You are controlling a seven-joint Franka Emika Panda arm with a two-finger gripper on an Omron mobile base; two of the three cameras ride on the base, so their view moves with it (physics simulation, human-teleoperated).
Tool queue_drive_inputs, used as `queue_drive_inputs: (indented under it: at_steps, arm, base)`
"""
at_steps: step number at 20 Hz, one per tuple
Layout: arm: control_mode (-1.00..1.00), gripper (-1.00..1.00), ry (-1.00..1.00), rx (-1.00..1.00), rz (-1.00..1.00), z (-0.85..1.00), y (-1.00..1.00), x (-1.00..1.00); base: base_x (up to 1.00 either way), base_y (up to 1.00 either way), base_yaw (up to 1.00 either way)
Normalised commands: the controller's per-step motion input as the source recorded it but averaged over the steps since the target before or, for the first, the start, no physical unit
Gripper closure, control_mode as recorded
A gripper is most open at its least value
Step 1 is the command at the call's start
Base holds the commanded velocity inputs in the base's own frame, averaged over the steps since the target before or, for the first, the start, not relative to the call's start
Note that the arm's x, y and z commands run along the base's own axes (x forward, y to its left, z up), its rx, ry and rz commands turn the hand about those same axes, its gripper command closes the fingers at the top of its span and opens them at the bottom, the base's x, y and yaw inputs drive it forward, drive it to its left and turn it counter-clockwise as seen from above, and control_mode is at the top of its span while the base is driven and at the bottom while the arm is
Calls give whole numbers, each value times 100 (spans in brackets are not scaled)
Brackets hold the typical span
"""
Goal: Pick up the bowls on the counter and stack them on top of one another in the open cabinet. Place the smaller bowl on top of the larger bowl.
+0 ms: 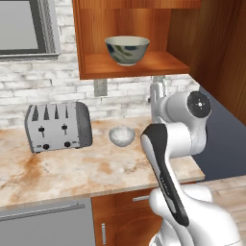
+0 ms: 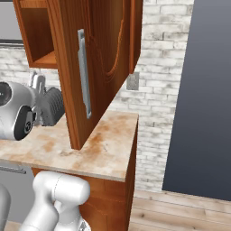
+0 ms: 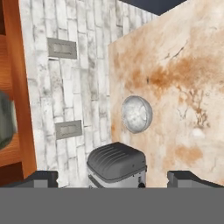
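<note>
The larger bowl [image 1: 127, 49], cream with dark blotches, stands on the shelf of the open cabinet [image 1: 149, 65]; its blurred edge shows at the left of the hand view [image 3: 5, 118]. The smaller bowl [image 1: 122, 136], plain whitish, sits upright on the counter [image 1: 72, 168] right of the toaster; the hand view has it mid-frame [image 3: 137, 114]. My gripper [image 3: 114, 179] is open and holds nothing, its fingertips [image 3: 41, 178] spread wide. The hand [image 1: 156, 91] hangs in the air right of and above the small bowl, below the cabinet shelf.
A silver toaster [image 1: 57, 126] stands on the counter left of the small bowl. Wall outlets [image 3: 62, 48] sit on the white brick wall. The swung-open cabinet door [image 2: 94, 67] hangs over the counter's right end [image 2: 103, 149]. My own arm [image 1: 166, 158] crosses the counter's front right.
</note>
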Motion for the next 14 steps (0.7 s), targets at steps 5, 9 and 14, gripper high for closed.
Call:
queue_drive_inputs:
  at_steps: [5, 9, 14]
  arm:
    - [-100, -100, 1, -1, -1, -29, 0, 0]
    - [-100, -100, 0, 0, -3, -24, 0, 6]
    - [-100, -100, 1, 0, -4, -24, 1, 12]
  base:
    - [0, 0, 0]
    - [0, 0, 0]
    - [0, 0, 0]
